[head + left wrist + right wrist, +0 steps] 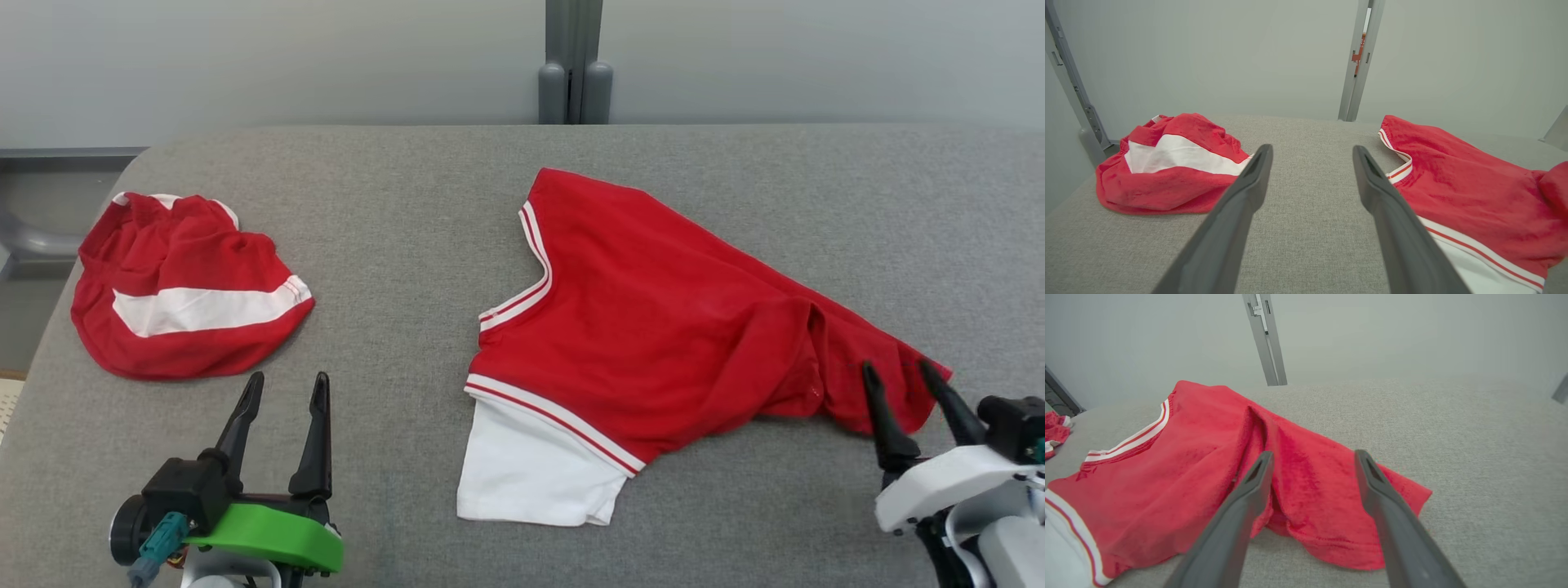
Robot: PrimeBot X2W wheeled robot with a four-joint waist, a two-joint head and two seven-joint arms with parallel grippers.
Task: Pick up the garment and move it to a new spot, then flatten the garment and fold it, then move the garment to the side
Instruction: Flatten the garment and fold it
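Grey fabric-covered table [392, 212] spans the head view, rounded corner at far left, pale wall behind.

Garment [653, 310]: red shirt, lying right of centre on the table. Mostly spread, not flat. 1 long ridge of bunched cloth runs toward its near-right corner. White sleeve [522, 474] sticks out at the near-left end, below a red-and-white striped band. Same striped trim along the notch on the left edge.

Second garment [188, 286]: red with 1 broad white stripe, crumpled in a rounded heap near the table's left edge, well apart from the shirt.

Grey post [574, 73]: upright behind the table's far edge, near centre.

Left gripper [289, 377]: lower left, over bare table between the 2 garments, touching neither. Fingers spread wide, nothing between them.

Right gripper [896, 367]: lower right, at the shirt's near-right corner. Fingers spread apart, holding nothing. In the right wrist view the red corner lies under and between the 2 fingers, flat on the table. Cannot tell whether the tips touch the cloth.
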